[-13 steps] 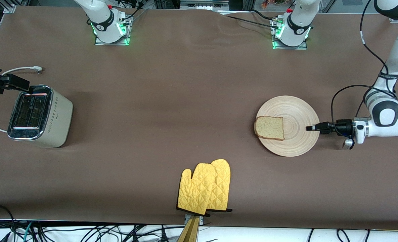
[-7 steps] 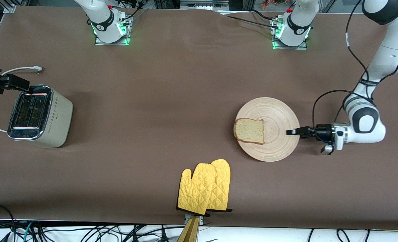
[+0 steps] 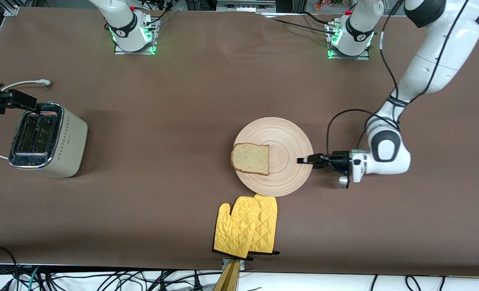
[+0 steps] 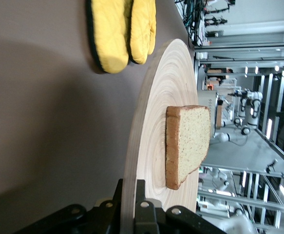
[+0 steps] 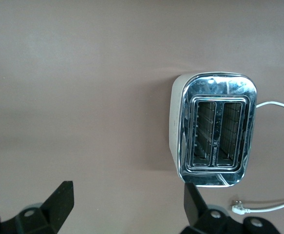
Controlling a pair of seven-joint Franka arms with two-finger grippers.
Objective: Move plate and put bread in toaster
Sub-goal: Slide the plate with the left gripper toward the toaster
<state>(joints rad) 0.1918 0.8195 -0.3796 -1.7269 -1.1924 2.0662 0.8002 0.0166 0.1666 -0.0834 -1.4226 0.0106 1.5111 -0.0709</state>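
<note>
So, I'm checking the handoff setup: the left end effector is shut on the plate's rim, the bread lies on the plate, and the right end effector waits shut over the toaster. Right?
Not quite: the right end effector is open, as the right wrist view shows, over the toaster. The rest holds: the left end effector is shut on the rim of the plate, and the bread lies on it.

Even, bright overhead light; soft shadows on the matte brown surface (image 3: 207, 89); possibly slight glare on the boxy cream toaster's chrome top (image 5: 218, 131).

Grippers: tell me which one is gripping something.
The left gripper, shut on the plate rim. The right gripper hangs open over the toaster.
</note>
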